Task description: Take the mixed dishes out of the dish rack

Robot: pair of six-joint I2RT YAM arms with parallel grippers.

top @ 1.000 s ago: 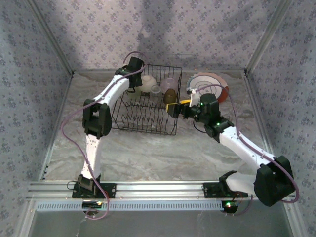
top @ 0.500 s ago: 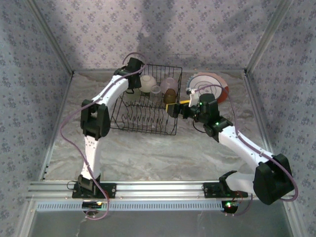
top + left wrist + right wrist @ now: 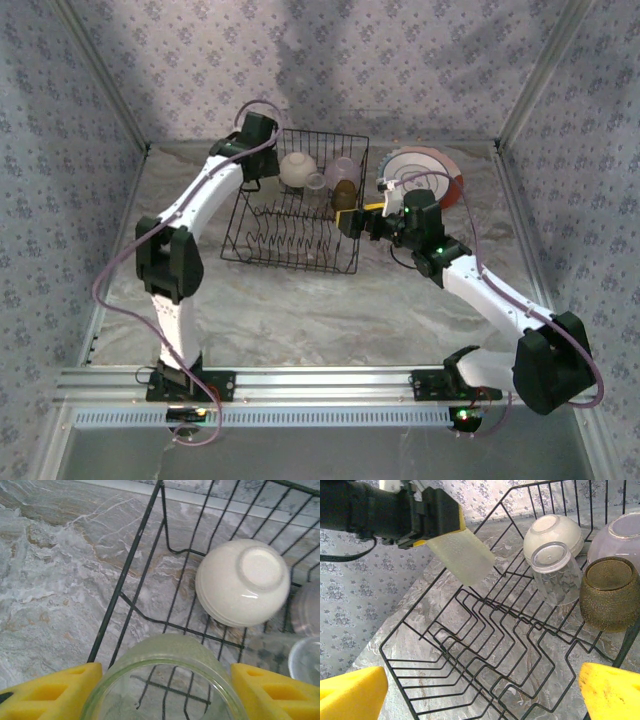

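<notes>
My left gripper (image 3: 259, 163) is shut on a yellowish translucent cup (image 3: 165, 655), held between its yellow fingers (image 3: 55, 692) above the far-left corner of the black wire dish rack (image 3: 300, 240). In the right wrist view that cup (image 3: 462, 555) hangs tilted over the rack (image 3: 440, 579). Inside the rack lie a cream bowl (image 3: 242, 582), a clear cup (image 3: 554, 572), an amber cup (image 3: 610, 592) and a lavender bowl (image 3: 620, 537). My right gripper (image 3: 358, 215) stands open at the rack's right side, nothing between its fingers (image 3: 352, 695).
A stack of plates (image 3: 425, 170), the top one white with an orange-red rim, lies on the marble table (image 3: 300, 310) right of the rack. Patterned walls close in the back and both sides. The rack's front prongs (image 3: 485, 630) stand bare.
The left arm has swung left and back, carrying the yellowish cup up from beside the cream bowl toward the rack's far-left corner. The right arm has stayed put.
</notes>
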